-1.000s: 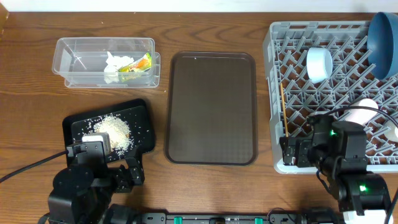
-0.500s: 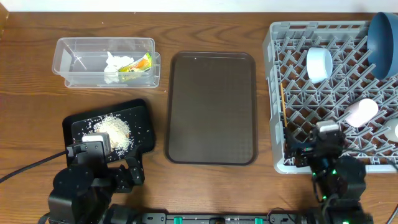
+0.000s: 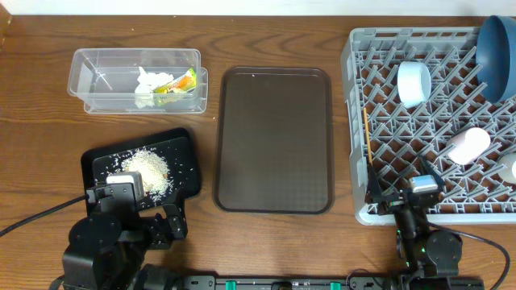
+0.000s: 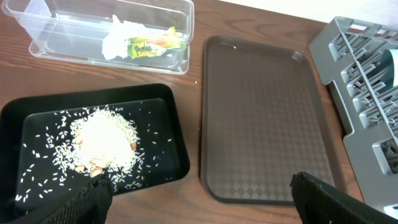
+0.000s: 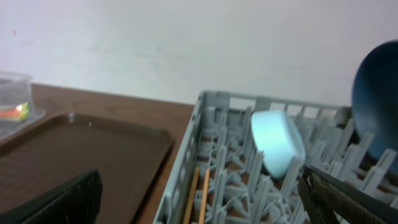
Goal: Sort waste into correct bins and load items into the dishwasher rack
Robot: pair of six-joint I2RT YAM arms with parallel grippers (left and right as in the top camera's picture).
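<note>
Two chopsticks (image 5: 191, 194), one bowl (image 3: 414, 83), one plate (image 3: 498, 55) sit in the rack (image 3: 355, 97).

From my station the overhead view was bright and evenly lit, with only short, soft shadows beside the clear tub (image 3: 89, 68) and along the rack (image 3: 435, 121). My left wrist camera was sharp. A pale sheen lay across the brown tray (image 4: 261, 118), and small glints showed on the tub's walls. The right wrist view was soft and grainy: the bowl (image 5: 277, 146) and blue plate (image 5: 376, 99) looked smeared against a flat, pale wall (image 5: 155, 43).
</note>
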